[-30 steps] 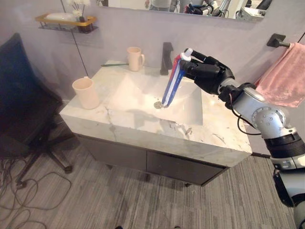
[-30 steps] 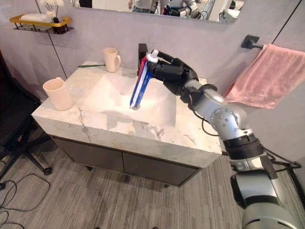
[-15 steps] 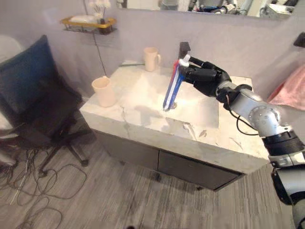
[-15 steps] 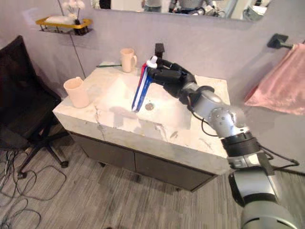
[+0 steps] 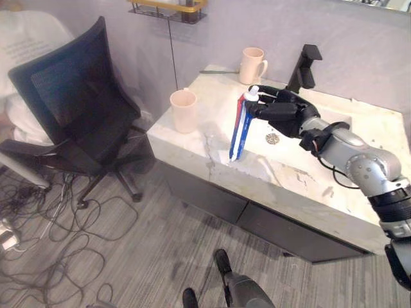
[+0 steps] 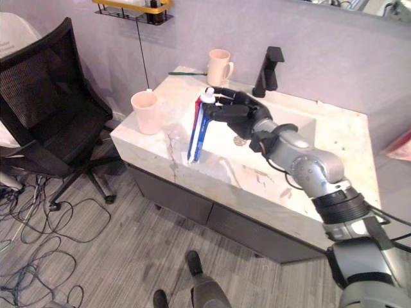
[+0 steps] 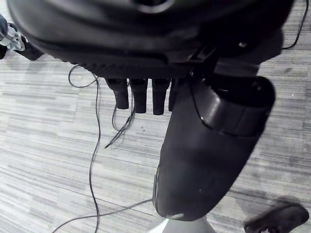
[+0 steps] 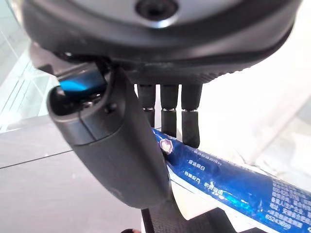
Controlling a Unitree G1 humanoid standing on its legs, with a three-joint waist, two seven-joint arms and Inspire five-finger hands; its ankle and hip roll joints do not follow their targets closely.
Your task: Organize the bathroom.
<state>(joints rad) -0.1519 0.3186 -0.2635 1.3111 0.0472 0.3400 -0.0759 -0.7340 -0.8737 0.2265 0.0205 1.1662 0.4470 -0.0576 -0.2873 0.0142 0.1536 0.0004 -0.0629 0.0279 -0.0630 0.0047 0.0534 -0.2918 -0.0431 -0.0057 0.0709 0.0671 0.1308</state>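
Right hand (image 5: 282, 114): fingers and thumb curled round the toothpaste tube (image 5: 238, 130) near its cap.
Toothpaste tube: hanging upright over the marble counter (image 5: 282, 173), at 4 o'clock from the near cup (image 5: 183, 110).
Left hand (image 7: 146, 92): relaxed, holding nothing, above the floor.

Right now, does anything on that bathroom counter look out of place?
A green toothbrush lies flat on the marble counter beside the far mug, not standing in a cup. The toothpaste tube hangs cap-up from the right hand, over the counter.

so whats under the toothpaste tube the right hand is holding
The toothpaste tube hangs cap-up from the right hand over the marble counter's front edge. Whether its lower end touches the marble cannot be told.
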